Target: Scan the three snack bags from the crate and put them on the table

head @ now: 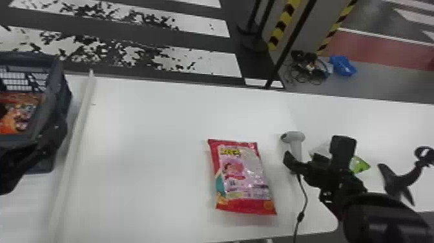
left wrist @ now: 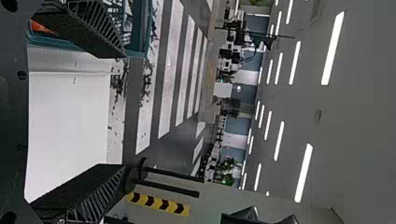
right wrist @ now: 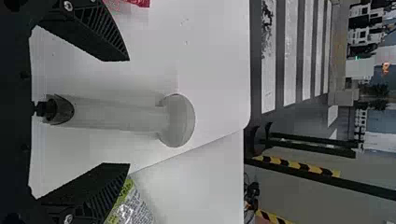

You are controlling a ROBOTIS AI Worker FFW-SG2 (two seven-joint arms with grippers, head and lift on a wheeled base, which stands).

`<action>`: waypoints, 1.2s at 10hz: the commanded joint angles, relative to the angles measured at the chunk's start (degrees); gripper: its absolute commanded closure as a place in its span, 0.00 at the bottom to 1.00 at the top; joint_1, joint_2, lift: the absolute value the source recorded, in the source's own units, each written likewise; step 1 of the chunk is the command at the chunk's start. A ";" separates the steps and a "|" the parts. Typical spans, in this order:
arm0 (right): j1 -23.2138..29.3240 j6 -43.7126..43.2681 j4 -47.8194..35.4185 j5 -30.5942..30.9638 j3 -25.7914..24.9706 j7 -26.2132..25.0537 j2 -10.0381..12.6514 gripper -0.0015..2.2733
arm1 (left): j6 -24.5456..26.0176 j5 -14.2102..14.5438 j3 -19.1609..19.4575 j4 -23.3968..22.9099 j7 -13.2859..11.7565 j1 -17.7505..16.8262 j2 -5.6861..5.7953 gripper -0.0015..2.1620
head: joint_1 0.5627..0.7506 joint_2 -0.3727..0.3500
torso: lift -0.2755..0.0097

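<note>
Bags: 3 | 1 pink bag [head: 242,174] flat on the table [head: 155,145]; 1 orange bag [head: 17,116] in 1 crate [head: 55,77]; 1 green bag [head: 359,164] right of 1 scanner [head: 295,139] | Right gripper [head: 315,155]: 2 fingers wide apart, near scanner | Left gripper [head: 38,148]: 2 fingers wide apart, by crate

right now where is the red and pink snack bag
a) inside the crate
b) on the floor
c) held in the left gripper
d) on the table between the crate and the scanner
d, since the head view shows the red and pink snack bag lying on the white table, with the crate off to its left and the scanner just to its right.
</note>
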 commanded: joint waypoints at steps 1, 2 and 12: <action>-2.20 1.15 2.81 0.30 -0.04 0.84 -0.61 0.04 | 0.01 -0.06 0.23 -0.23 0.00 0.23 0.08 0.01 | 0.70 0.12 | 0.64; -3.61 2.73 4.39 0.39 0.14 2.33 -0.96 0.04 | 0.01 -0.06 0.23 -0.40 0.08 0.41 0.08 0.01 | 0.70 0.12 | 0.64; 3.34 2.91 -6.24 -4.88 -3.29 -0.31 1.42 0.98 | 1.77 -0.50 0.31 -2.78 0.26 1.99 0.08 0.01 | 0.70 0.12 | 0.64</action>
